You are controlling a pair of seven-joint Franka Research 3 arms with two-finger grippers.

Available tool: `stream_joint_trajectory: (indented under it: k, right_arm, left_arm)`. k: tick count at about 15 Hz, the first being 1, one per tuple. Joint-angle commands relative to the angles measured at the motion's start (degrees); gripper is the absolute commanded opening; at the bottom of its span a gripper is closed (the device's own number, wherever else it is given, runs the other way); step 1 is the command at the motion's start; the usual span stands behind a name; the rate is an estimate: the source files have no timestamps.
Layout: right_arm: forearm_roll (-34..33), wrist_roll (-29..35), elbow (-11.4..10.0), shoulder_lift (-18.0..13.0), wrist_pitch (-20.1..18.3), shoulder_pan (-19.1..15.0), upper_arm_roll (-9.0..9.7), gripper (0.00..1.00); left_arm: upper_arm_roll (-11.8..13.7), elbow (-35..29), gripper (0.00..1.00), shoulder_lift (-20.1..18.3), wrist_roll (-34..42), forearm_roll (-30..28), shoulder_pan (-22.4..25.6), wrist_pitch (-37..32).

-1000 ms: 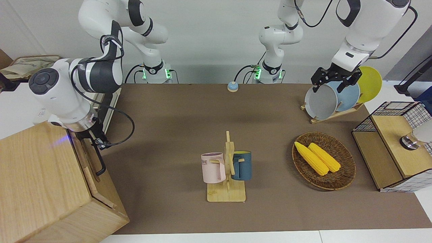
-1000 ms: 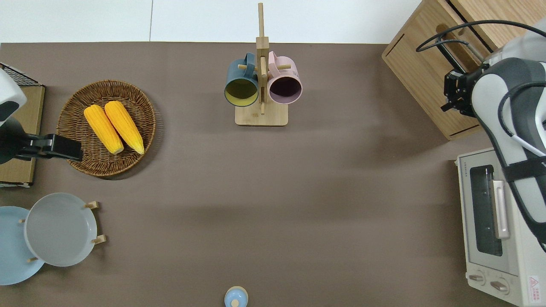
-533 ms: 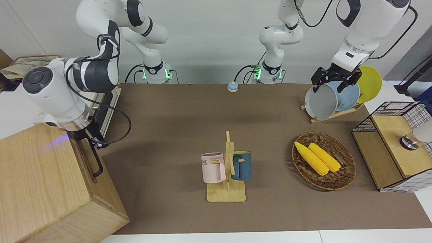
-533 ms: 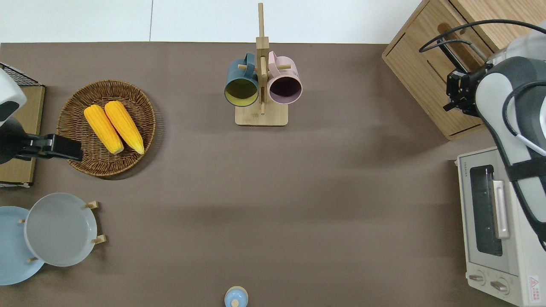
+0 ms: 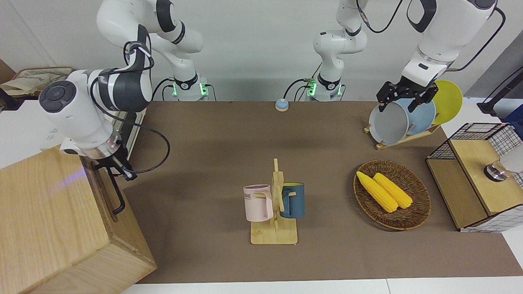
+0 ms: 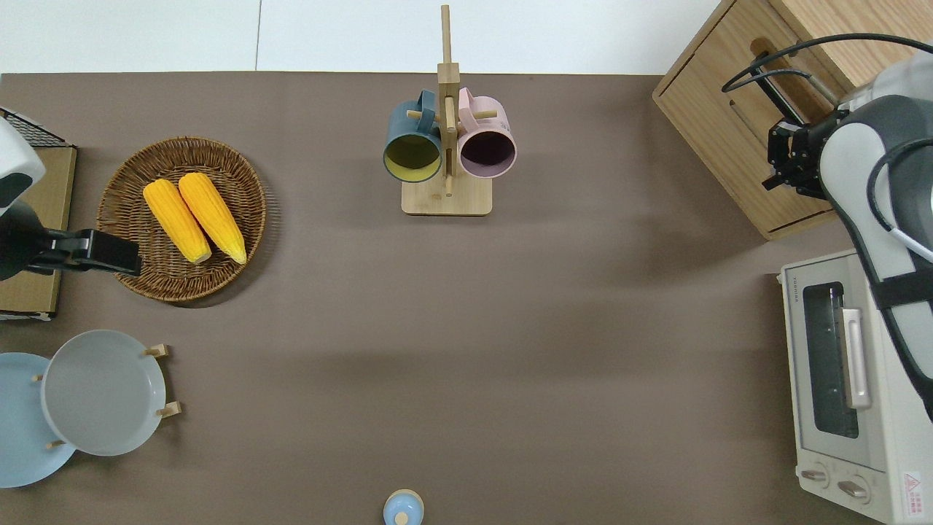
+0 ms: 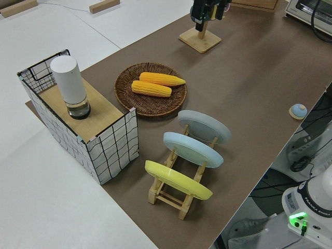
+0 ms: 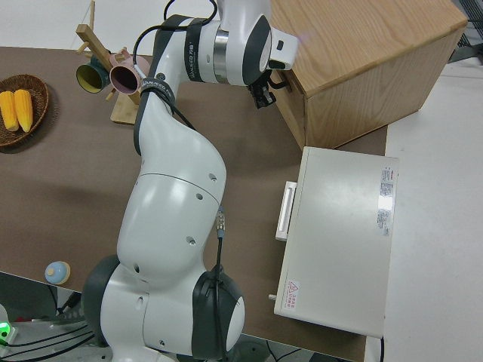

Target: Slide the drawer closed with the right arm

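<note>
The drawer (image 5: 107,201) sits in the large light-wood box (image 5: 45,220) at the right arm's end of the table. Its front panel looks about flush with the box face, and the black loop handle (image 5: 117,196) runs across it. The handle also shows in the overhead view (image 6: 774,96). My right gripper (image 5: 114,165) is at the end of the handle nearer to the robots, against the drawer front; it also shows in the overhead view (image 6: 783,157) and the right side view (image 8: 263,94). A blue glow falls on the box top. The left arm is parked, its gripper (image 5: 402,100) open.
A white toaster oven (image 6: 845,379) stands beside the box, nearer to the robots. A mug stand (image 5: 274,212) with a pink and a blue mug is mid-table. A wicker basket (image 5: 416,216) with two corn cobs, a plate rack (image 5: 404,139) and a mesh box (image 5: 474,179) stand toward the left arm's end.
The drawer front has slid a little into the box and now lies about flush. My right wrist first moved toward the box, then drew back slightly. The left arm has not moved.
</note>
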Motion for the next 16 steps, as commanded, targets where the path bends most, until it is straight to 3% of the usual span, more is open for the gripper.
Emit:
stream_joint_trajectory:
  k: [1, 3, 7, 11, 16]
  right_arm:
    - [-1.33, -1.06, 1.85, 0.35, -0.21, 4.0, 0.01, 0.0]
    - [-1.16, -2.54, 0.98, -2.28, -0.38, 6.37, -0.17, 0.0]
    - [-0.98, -11.85, -5.17, -10.01, -1.17, 8.49, -0.26, 0.0]
    - [-0.28, -23.18, -8.86, -16.96, -4.86, 8.41, -0.26, 0.0]
    - [-0.28, -34.79, -16.51, -25.31, -5.57, 7.71, -0.34, 0.0]
  left_arm:
    - [0.02, 0.58, 0.99, -0.25, -0.6, 1.02, -0.39, -1.03]
    - [0.02, 0.49, 0.99, -0.25, -0.6, 1.02, -0.39, -1.03]
    - [0.02, 0.58, 0.99, -0.25, -0.6, 1.02, -0.39, -1.03]
    - [0.02, 0.58, 0.99, -0.25, -0.6, 1.02, -0.39, -1.03]
    - [0.02, 0.49, 0.99, -0.25, -0.6, 1.02, -0.39, -1.03]
